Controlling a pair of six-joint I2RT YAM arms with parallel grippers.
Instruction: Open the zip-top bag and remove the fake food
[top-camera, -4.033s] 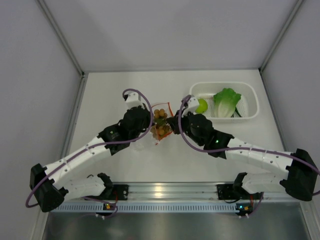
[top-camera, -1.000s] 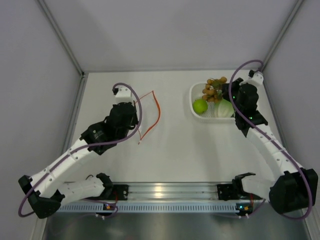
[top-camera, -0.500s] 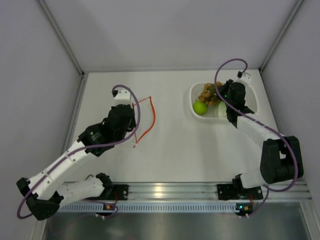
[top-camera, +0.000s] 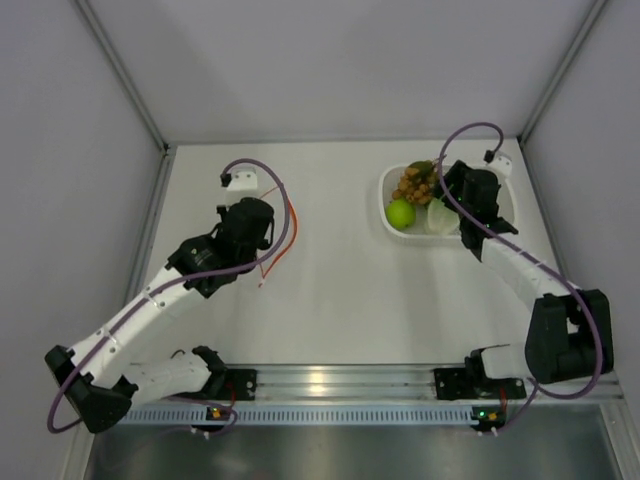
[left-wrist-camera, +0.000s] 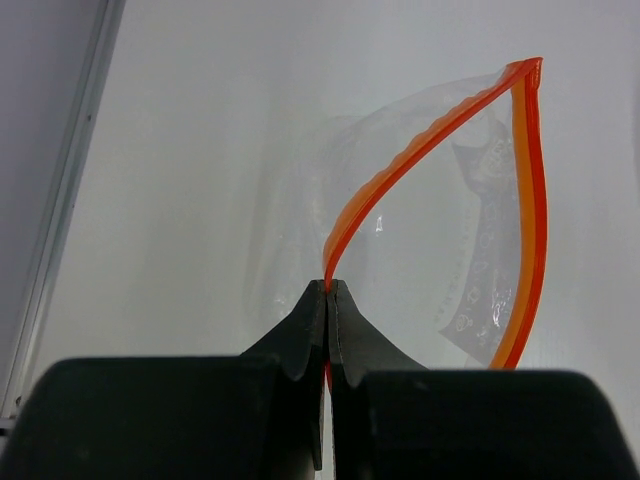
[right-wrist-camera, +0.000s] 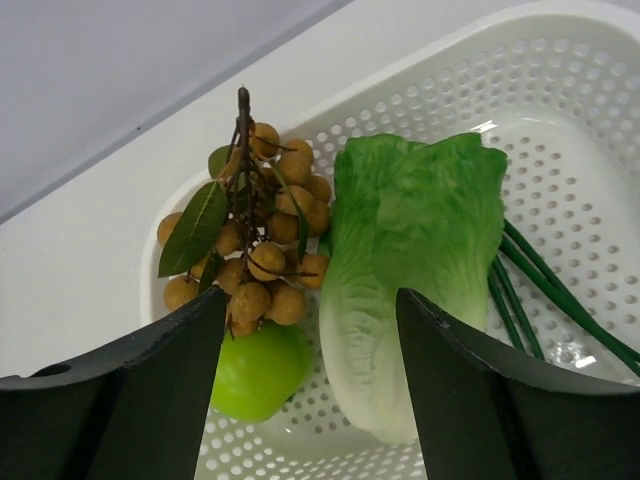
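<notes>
The zip-top bag (left-wrist-camera: 440, 230) is clear with an orange-red strip, hangs empty with its mouth gaping, and shows as a thin orange loop (top-camera: 290, 225) in the top view. My left gripper (left-wrist-camera: 327, 285) is shut on that strip at left centre of the table (top-camera: 268, 243). The fake food lies in the white perforated basket (right-wrist-camera: 560, 90): a brown ball cluster (right-wrist-camera: 255, 255), a lime-green fruit (right-wrist-camera: 262, 368) and a lettuce (right-wrist-camera: 410, 270). My right gripper (right-wrist-camera: 311, 291) hangs open just above them, holding nothing.
The basket (top-camera: 507, 195) sits at the table's back right, near the right wall. Thin green stalks (right-wrist-camera: 540, 290) lie in it beside the lettuce. White enclosure walls close in the table on three sides.
My right gripper has opened and let the brown cluster drop into the basket against the fruit and lettuce. The left arm has turned slightly with the bag.
</notes>
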